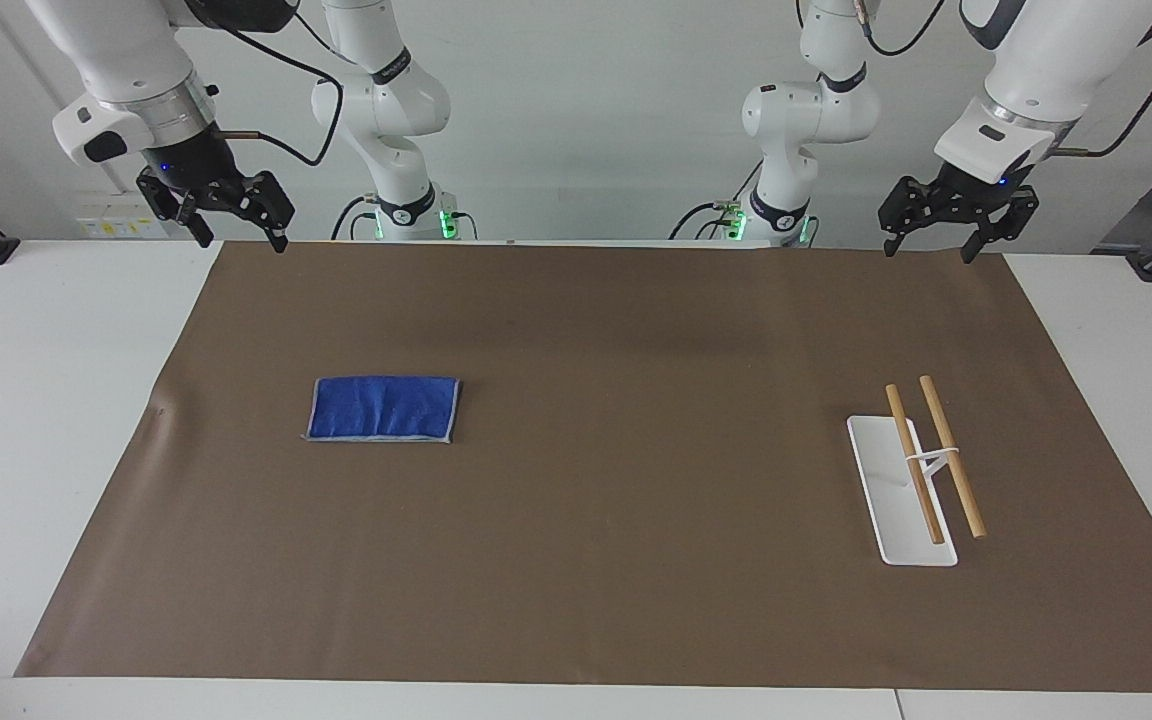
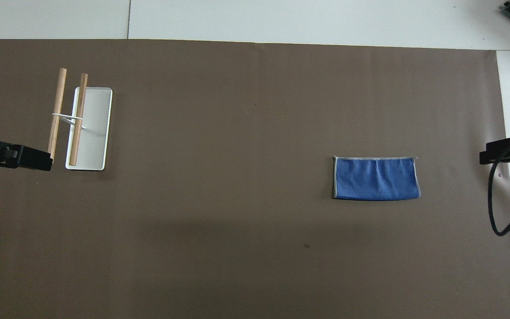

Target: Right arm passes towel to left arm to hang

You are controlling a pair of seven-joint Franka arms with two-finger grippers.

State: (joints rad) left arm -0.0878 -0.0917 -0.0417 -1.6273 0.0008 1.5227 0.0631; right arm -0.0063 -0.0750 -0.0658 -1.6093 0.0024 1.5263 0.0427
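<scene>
Your right gripper (image 1: pixel 234 230) hangs at the upper left of the facing view, fingers spread wide, holding and touching nothing. Your left gripper (image 1: pixel 939 238), upper right, is likewise spread and empty. The small royal-blue rectangular towel with pale grey edging (image 1: pixel 383 408) lies flat on the brown paper mat (image 1: pixel 596 340), left of centre, well apart from the white-based rack with two wooden rods (image 1: pixel 921 470).

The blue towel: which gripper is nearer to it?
Right. The right gripper hangs over the mat's edge at the towel's end of the table; the left gripper hangs at the rack's end.
</scene>
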